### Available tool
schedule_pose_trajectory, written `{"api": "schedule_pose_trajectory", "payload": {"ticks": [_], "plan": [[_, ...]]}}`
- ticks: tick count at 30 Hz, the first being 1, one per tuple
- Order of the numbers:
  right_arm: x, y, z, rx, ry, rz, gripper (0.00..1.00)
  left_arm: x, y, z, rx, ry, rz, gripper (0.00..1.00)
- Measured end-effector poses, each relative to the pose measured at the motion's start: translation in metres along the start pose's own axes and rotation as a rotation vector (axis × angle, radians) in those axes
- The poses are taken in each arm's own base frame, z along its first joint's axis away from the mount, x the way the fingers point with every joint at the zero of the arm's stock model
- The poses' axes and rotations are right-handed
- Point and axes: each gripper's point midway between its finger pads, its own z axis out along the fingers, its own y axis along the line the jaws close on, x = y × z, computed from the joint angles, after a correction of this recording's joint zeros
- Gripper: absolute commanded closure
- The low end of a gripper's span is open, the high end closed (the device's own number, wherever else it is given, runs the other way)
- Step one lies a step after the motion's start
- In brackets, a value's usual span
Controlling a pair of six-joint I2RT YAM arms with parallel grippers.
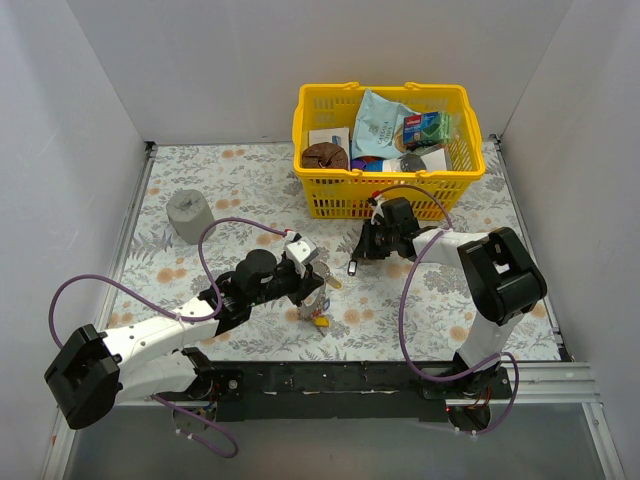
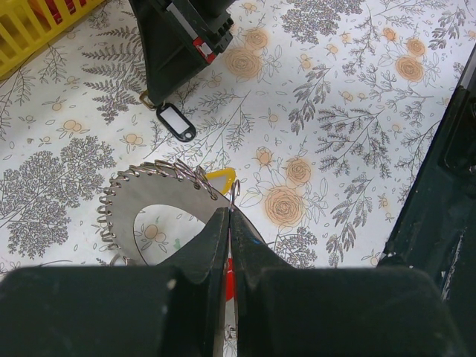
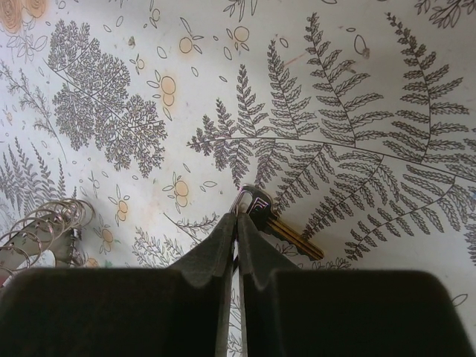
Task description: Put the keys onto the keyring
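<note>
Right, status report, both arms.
Left fingers shut on keyring edge. Right fingers shut on key's small ring. Basket close behind right arm.

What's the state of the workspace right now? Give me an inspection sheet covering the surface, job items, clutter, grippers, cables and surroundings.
Surface: floral table cover, flat, no spills seen.
Job's things: keyring is held up in the left gripper with a yellow key tag at its rim. A black key tag lies under the right gripper. A key with a brass blade lies at the right fingertips.
Clutter: yellow basket holding packaged goods; grey cylinder standing alone at the left.
Grippers: left gripper shut on the keyring's rim; right gripper shut on the key's small ring.
Cables: purple cables loop off both arms, clear of the keys.
Surroundings: white walls on three sides; nothing else seen.
</note>
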Motion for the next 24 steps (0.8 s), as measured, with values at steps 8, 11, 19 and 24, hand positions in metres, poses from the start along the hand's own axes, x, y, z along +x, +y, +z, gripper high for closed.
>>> {"api": "schedule_pose_trajectory", "payload": {"ticks": [8,11,19,24], "plan": [[0.001,0.001,0.0,-0.006,0.006,-0.009,0.78,0.0,0.001,0.0,-0.006,-0.001,0.0,1.0],[0.001,0.001,0.0,-0.007,0.006,-0.011,0.87,0.0,0.001,0.0,-0.006,0.0,0.0,1.0],[0.002,0.0,-0.001,-0.004,0.009,-0.024,0.99,0.0,0.001,0.0,-0.006,-0.001,0.0,1.0],[-0.002,0.003,-0.012,0.003,0.0,-0.056,0.99,0.0,0.001,0.0,-0.008,0.0,0.0,1.0]]}}
